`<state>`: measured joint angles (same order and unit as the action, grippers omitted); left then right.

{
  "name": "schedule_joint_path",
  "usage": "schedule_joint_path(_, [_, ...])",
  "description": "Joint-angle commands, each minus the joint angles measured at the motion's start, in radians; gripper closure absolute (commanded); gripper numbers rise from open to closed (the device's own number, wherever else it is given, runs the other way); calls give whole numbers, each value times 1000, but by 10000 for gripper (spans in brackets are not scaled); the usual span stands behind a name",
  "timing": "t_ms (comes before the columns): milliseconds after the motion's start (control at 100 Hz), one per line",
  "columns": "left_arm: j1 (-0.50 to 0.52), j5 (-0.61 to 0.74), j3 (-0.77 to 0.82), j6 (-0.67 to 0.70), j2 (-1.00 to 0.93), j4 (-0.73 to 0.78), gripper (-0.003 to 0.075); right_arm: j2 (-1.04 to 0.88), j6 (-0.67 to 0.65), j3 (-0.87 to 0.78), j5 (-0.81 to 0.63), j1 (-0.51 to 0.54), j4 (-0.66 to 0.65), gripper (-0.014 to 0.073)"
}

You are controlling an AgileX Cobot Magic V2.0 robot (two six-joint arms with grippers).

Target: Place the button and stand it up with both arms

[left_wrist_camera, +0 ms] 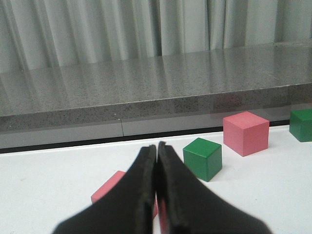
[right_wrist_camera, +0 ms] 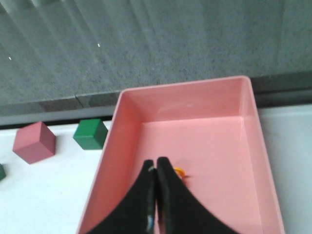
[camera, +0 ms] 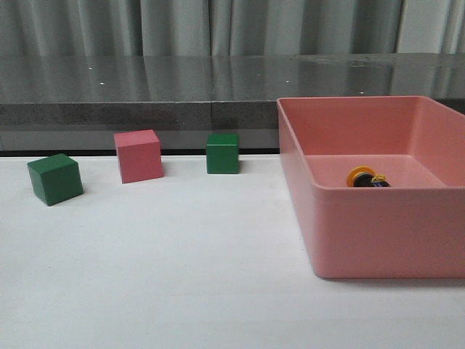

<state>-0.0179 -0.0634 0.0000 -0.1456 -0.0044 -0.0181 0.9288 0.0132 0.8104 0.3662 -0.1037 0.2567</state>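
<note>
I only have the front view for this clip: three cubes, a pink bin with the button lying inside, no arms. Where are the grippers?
Observer: The right gripper hangs over the pink bin, fingers pressed together with nothing between them.
Operator: Is it lined up with the button?
Observer: Roughly. In the right wrist view, the yellow cap of the button peeks out just beside the fingertips.
Operator: And the left?
Observer: The left gripper is also shut, and a fourth pink block lies partly hidden behind its fingers.
</note>
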Motion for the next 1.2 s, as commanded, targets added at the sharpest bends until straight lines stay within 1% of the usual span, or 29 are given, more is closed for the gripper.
schedule_joint_path(0, [2,78,45,12,-30,-1,740,107,57,76,-49,2,17,655])
schedule_joint_path(110, [2,78,45,12,-30,-1,740,242,112,126,-44,-21,17,626])
schedule_joint_path(150, [2,78,45,12,-30,-1,740,287,133,140,-44,-31,17,585])
schedule_joint_path(170, [2,78,45,12,-30,-1,740,308,143,148,-44,-36,17,544])
schedule_joint_path(190, [2,78,45,12,-30,-1,740,321,150,154,-44,-40,17,532])
schedule_joint_path(210, [2,78,45,12,-30,-1,740,341,164,164,-44,-45,17,477])
schedule_joint_path(220, [2,78,45,12,-30,-1,740,347,164,166,-44,-45,17,477])
schedule_joint_path(240, [2,78,45,12,-30,-1,740,366,170,171,-44,-49,17,412])
schedule_joint_path(260, [2,78,45,12,-30,-1,740,384,174,178,-44,-53,17,377])
schedule_joint_path(280, [2,78,45,12,-30,-1,740,401,176,183,-45,-57,17,300])
schedule_joint_path(290, [2,78,45,12,-30,-1,740,406,176,187,-45,-58,17,300])
schedule_joint_path(320, [2,78,45,12,-30,-1,740,427,176,194,-46,-64,17,199])
schedule_joint_path(330, [2,78,45,12,-30,-1,740,437,176,196,-46,-65,17,179])
schedule_joint_path(350, [2,78,45,12,-30,-1,740,452,176,199,-49,-66,17,105])
schedule_joint_path(360, [2,78,45,12,-30,-1,740,457,176,200,-50,-66,17,105])
schedule_joint_path(380, [2,78,45,12,-30,-1,740,476,176,202,-52,-67,17,29])
schedule_joint_path(390, [2,78,45,12,-30,-1,740,476,176,204,-52,-68,17,29])
schedule_joint_path(410, [2,78,45,12,-30,-1,740,490,176,207,-52,-68,17,-5])
schedule_joint_path(460, [2,78,45,12,-30,-1,740,523,176,211,-57,-69,17,-45])
schedule_joint_path(810, [2,78,45,12,-30,-1,740,749,178,212,-98,-74,17,24])
schedule_joint_path(930, [2,78,45,12,-30,-1,739,792,178,212,-101,-74,17,26])
schedule_joint_path(990, [2,78,45,12,-30,-1,740,805,178,212,-103,-74,17,49])
schedule_joint_path(1060, [2,78,45,12,-30,-1,740,810,178,212,-103,-74,17,148])
schedule_joint_path(1110, [2,78,45,12,-30,-1,740,810,178,212,-103,-74,17,265])
schedule_joint_path(1130, [2,78,45,12,-30,-1,740,810,178,212,-102,-74,17,295])
schedule_joint_path(1140, [2,78,45,12,-30,-1,740,810,178,212,-102,-74,17,340])
schedule_joint_path(1190, [2,78,45,12,-30,-1,740,810,178,212,-100,-74,17,414])
